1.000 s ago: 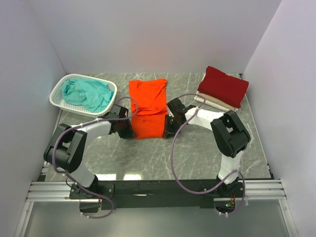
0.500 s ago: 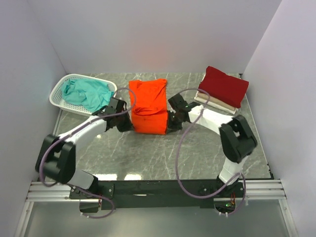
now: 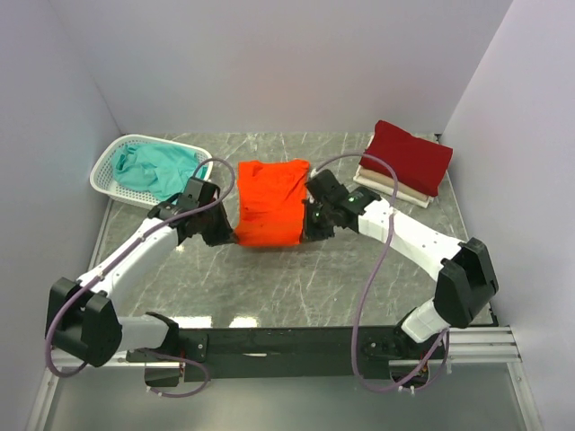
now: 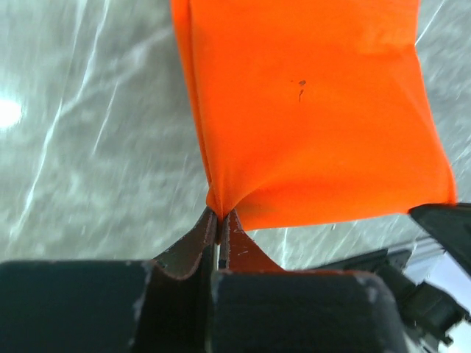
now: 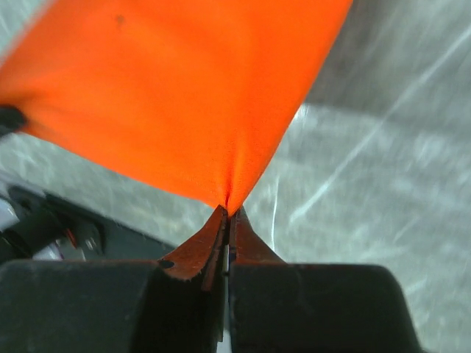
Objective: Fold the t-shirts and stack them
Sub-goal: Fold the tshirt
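now: both grippers pinch the orange shirt

left gripper (image 4: 218, 215) fingers clamped on the near-left corner of the orange t-shirt (image 3: 269, 202). right gripper (image 5: 228, 209) clamped on its near-right corner. shirt sits mid-table (image 3: 296, 274), long axis running from the arm bases toward the back wall.

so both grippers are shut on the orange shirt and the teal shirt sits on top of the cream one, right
Not quite: the top view shows the dark red shirt on the cream one; the teal shirt lies in the basket. The left gripper and right gripper are both shut on the orange shirt.
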`<state>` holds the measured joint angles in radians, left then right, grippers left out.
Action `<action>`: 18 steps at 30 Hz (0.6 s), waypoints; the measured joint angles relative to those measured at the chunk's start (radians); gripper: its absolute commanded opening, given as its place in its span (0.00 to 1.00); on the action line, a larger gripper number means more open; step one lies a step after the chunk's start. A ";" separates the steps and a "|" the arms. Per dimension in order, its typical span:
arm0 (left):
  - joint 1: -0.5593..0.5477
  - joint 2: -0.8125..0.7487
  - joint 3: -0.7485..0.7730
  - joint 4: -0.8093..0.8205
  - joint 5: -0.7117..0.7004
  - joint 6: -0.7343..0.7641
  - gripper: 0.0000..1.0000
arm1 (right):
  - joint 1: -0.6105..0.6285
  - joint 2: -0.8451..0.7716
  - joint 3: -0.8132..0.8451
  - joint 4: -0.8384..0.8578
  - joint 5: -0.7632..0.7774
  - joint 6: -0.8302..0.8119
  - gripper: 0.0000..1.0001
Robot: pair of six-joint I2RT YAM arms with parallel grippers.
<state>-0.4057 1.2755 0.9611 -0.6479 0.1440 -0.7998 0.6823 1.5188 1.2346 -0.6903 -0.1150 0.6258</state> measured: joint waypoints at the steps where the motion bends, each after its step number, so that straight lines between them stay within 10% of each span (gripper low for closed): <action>1: 0.000 -0.013 -0.002 -0.027 0.006 -0.002 0.00 | 0.016 -0.006 -0.008 -0.020 0.003 0.009 0.00; 18: 0.001 -0.027 0.085 -0.111 0.066 -0.030 0.00 | 0.023 -0.084 0.069 -0.121 0.063 0.089 0.00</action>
<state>-0.4049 1.2480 1.0458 -0.7593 0.2096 -0.8295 0.7055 1.4349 1.3033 -0.8112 -0.0525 0.7151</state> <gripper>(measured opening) 0.026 0.011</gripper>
